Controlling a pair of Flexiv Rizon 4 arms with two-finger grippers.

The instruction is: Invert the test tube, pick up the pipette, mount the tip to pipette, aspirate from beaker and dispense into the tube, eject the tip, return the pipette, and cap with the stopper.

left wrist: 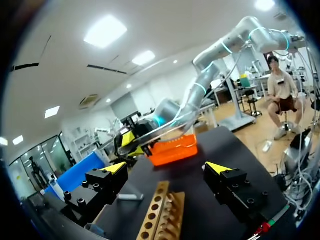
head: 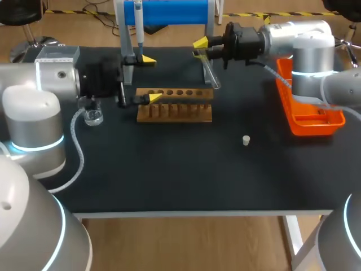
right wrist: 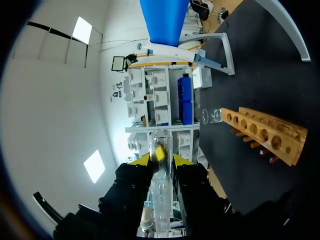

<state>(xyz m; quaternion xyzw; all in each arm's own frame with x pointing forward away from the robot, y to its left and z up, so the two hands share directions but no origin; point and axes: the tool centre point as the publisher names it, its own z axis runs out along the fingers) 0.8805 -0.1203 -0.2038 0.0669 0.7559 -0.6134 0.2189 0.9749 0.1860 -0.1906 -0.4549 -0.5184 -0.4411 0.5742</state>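
Above the table's point(head: 169, 169) far side, the right gripper point(head: 200, 47) is clamping the tube point(head: 210, 73), tilted, by the rack's point(head: 175, 107) right end. The left gripper point(head: 150, 79) is hanging wide open at its left end. The stopper point(head: 246, 140) is lying nearer, rightward.

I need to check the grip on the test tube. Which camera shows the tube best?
The right wrist view: the test tube sits close up between the fingers of the right gripper, clamped from both sides. The head view shows it small, slanting down from that gripper. The left wrist view shows it distant and thin.
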